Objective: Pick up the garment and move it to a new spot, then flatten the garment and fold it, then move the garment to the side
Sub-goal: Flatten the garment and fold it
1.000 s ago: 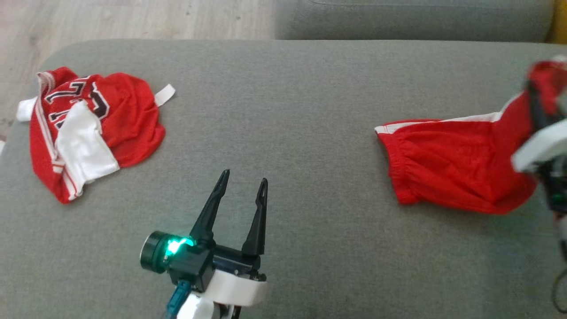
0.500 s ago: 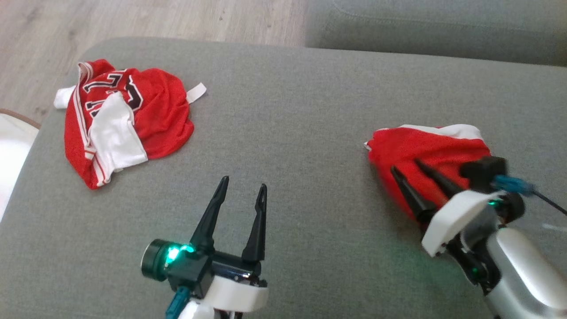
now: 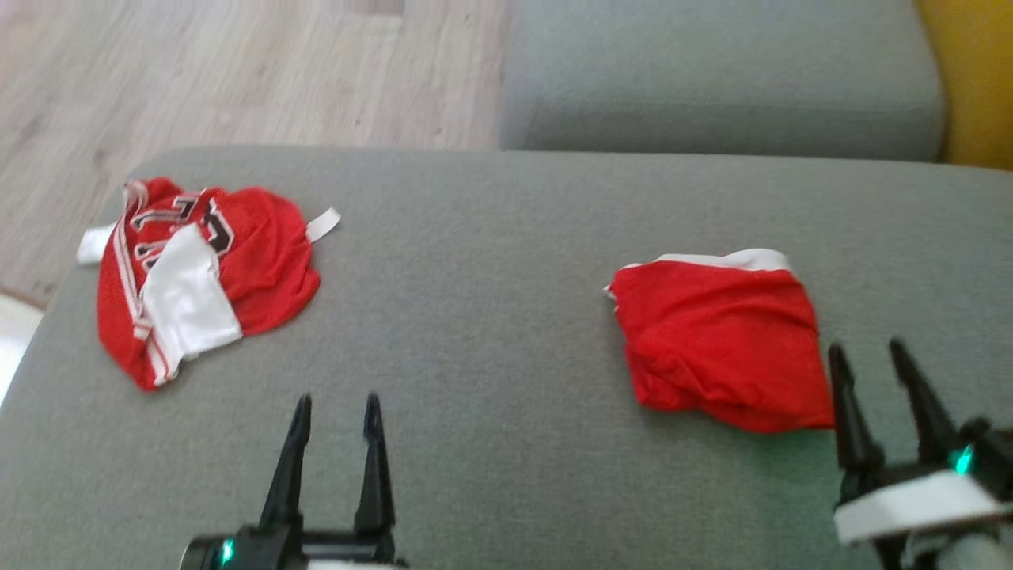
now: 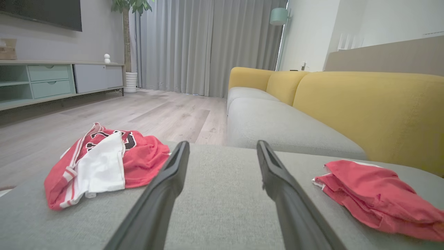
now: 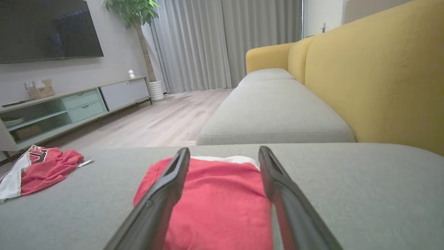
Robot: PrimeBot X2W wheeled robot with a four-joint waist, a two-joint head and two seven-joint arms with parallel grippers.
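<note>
Lying folded, garment (image 3: pixel 716 344) white edge far (squarish).

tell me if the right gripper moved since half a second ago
yes: the right gripper has drawn back toward the robot, off the red shorts, and now stands open beside their right edge
</note>
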